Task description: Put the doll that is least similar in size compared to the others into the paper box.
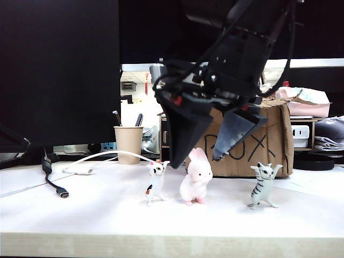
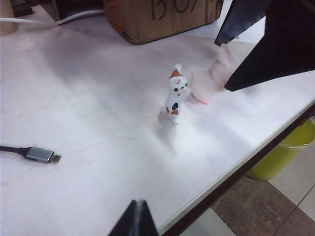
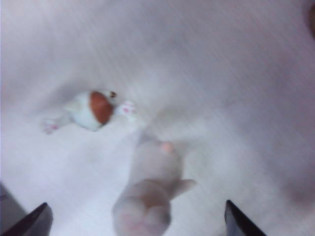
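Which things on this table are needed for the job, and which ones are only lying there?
Needed:
- rabbit doll
- paper box
- right gripper, open, just above the doll

Only lying there:
- calico cat
- tabby cat
- paper cup
- USB cable
- left gripper, off to the side

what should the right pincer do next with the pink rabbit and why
Probably lower straight down. The right pincer hangs open just above the doll, one finger to each side of its ears, not touching it. Once the body sits between the fingers it can close. The calico cat stands close beside, so go gently.
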